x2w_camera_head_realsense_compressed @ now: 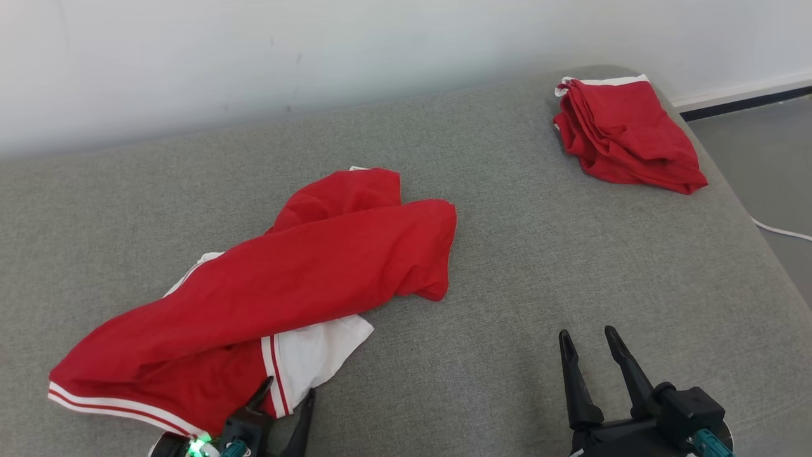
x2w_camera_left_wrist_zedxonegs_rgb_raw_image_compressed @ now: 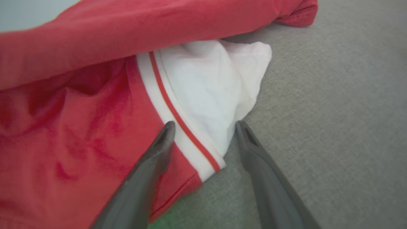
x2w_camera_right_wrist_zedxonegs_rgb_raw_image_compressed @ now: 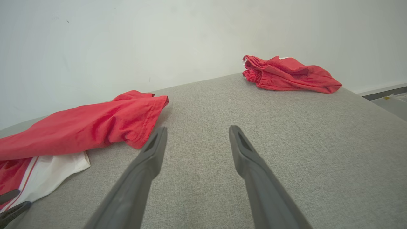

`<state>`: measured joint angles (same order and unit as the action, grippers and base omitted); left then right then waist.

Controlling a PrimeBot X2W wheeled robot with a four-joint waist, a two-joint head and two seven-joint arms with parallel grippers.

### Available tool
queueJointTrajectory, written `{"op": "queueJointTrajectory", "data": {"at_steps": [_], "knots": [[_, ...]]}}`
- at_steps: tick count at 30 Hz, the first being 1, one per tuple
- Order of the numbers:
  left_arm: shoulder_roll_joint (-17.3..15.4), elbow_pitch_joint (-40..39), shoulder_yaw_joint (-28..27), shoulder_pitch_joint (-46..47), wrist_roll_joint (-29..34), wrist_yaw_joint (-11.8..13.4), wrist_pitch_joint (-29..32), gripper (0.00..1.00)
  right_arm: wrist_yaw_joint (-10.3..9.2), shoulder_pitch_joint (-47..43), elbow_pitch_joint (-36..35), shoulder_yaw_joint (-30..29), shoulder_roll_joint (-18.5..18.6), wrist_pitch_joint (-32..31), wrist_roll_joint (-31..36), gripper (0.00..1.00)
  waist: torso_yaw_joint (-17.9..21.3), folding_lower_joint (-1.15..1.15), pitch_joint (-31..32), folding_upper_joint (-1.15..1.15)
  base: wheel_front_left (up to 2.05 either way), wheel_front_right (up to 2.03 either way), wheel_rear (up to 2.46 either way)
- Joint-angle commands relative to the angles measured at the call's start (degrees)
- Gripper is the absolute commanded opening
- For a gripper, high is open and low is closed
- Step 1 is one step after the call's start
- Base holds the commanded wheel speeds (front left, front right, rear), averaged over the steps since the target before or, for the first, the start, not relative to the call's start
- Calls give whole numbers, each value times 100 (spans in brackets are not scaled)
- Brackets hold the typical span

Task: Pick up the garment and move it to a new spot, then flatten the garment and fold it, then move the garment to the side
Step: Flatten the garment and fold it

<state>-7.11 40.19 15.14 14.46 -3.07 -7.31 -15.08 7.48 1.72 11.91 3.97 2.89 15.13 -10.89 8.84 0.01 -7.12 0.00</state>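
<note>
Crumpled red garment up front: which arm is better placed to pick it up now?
Left. The left gripper sits at the crumpled red garment, jaws open with its striped hem between them. The right gripper, also open, points over bare grey cushion, apart from the cloth.

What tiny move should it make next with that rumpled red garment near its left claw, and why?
Probably nudge the left gripper forward and close it on the striped hem of the crumpled garment. Its open fingers straddle that hem with nothing pinched yet, while the right gripper hovers open over bare cushion, away from the cloth.
</note>
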Motion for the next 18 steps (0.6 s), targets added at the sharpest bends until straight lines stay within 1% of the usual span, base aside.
{"op": "queueJointTrajectory", "data": {"at_steps": [1, 2, 5, 7, 11, 16, 18], "knots": [[22, 93, 17, 70, -29, 13, -10, 13, 5, 15, -1, -13, -5, -1, -6, 100, 1, -1, 4, 0, 0, 0, 0], [34, 129, 36, 98, -34, 11, -10, 0, 5, 3, -2, -28, -6, -1, -6, 100, -6, -1, 11, 0, 0, 0, 0], [52, 174, 91, 120, -45, 2, -10, 0, 5, -45, -2, -72, -7, -1, -3, 100, -75, -1, 48, 0, 0, 0, 0], [55, 41, 93, 79, -114, -3, -10, 0, 5, -82, -2, -97, -6, -1, -18, 100, -159, -1, 101, 0, 0, 0, 0], [-44, -285, 137, -103, -205, -6, -15, 0, 5, -167, 12, -114, -7, -2, -63, 100, -329, -1, 213, 0, 0, 0, 0], [-395, -910, 248, -570, -355, -13, -15, 0, 5, -236, 27, -99, -6, -2, -133, 100, -585, -1, 343, 0, 0, 0, 0], [-623, -1117, 335, -789, -454, -13, -15, 0, 5, -281, 26, -104, -4, -2, -149, 100, -673, -1, 370, 0, 0, 0, 0]]}}
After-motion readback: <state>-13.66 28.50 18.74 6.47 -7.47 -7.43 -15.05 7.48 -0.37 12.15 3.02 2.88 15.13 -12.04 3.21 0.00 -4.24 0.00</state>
